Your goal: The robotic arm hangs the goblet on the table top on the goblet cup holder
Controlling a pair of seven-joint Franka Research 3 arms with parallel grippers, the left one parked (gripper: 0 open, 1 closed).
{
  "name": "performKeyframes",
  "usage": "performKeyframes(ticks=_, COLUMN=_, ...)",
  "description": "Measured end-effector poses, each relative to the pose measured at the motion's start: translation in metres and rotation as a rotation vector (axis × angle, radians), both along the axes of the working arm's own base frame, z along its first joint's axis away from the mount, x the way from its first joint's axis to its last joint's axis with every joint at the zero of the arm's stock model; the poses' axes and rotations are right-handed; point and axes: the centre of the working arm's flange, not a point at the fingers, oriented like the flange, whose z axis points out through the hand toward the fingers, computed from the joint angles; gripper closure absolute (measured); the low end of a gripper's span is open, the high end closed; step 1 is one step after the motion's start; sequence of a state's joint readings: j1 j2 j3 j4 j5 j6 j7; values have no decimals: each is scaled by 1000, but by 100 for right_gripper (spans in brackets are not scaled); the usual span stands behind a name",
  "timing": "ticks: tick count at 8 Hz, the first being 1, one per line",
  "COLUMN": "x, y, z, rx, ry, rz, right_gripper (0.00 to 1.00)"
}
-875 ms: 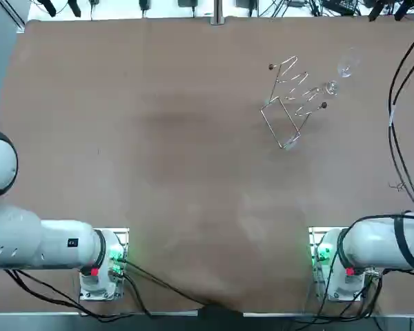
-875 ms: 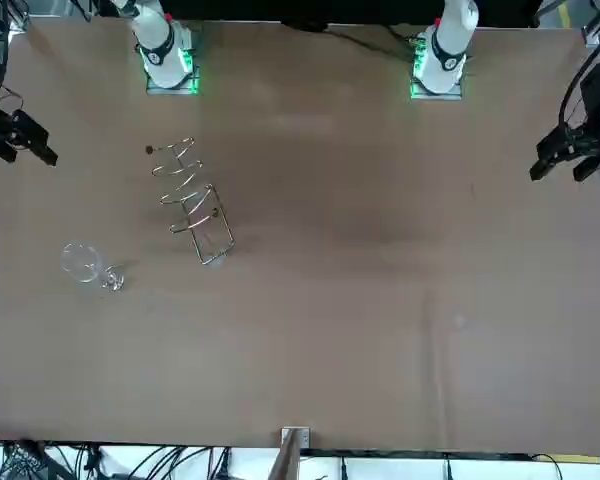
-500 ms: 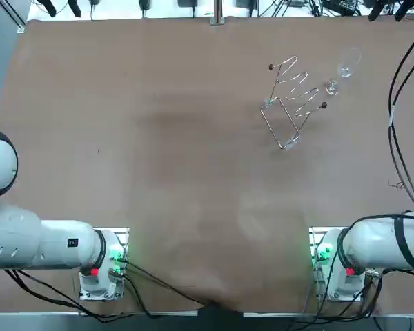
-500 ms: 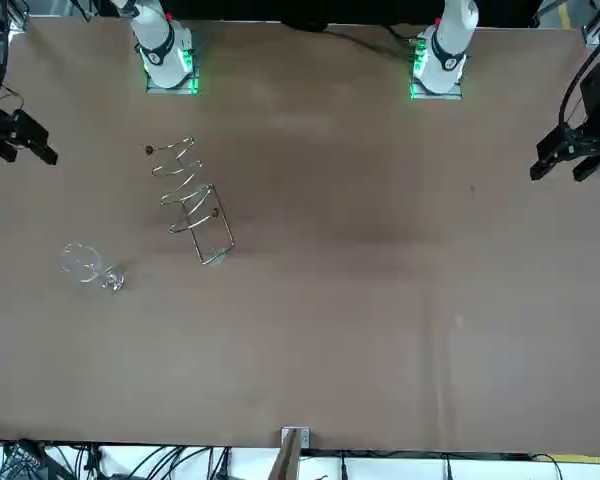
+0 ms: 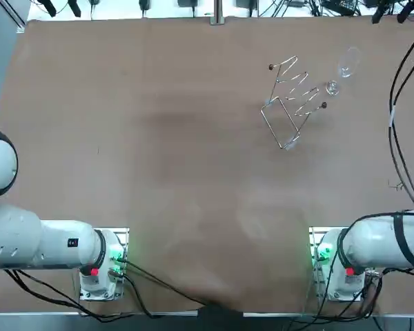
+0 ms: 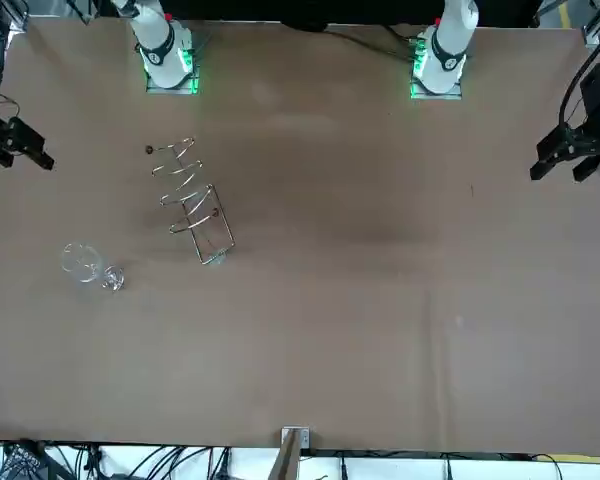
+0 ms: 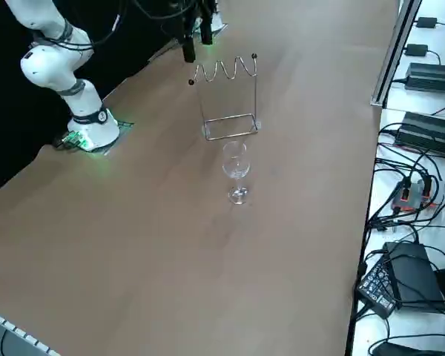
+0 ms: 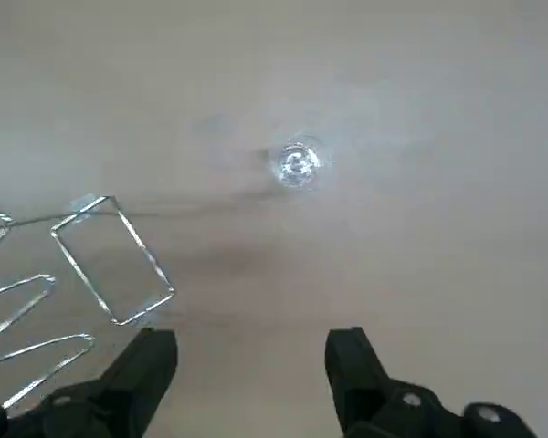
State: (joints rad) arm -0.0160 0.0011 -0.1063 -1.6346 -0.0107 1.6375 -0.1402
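Observation:
A clear goblet stands upright on the brown table, far right, just beside the wire goblet holder. The front view shows the goblet in front of the holder, and the side view has the goblet nearer than the holder. My right gripper hangs high above them, open and holding nothing. The wrist view looks straight down on the goblet's rim, with the holder's base frame beside it. The gripper also shows at the picture edges.
The table's right edge runs close behind the goblet, with cables and power boxes on a white surface beyond it. The right arm's base sits at the near edge. Bare tabletop spreads to the left of the holder.
My right gripper has drifted slightly outward toward the table's right side. The goblet and the holder have not moved.

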Motion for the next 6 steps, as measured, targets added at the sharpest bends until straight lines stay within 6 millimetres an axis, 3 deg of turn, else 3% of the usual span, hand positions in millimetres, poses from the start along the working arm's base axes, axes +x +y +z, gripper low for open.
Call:
performKeyframes(ticks=3, x=20, y=-69, z=-48, rx=91, ry=-6, rz=80, right_gripper=0)
performKeyframes(ticks=6, x=40, y=-115, z=-96, rx=152, ry=13, rz=14, right_gripper=0)
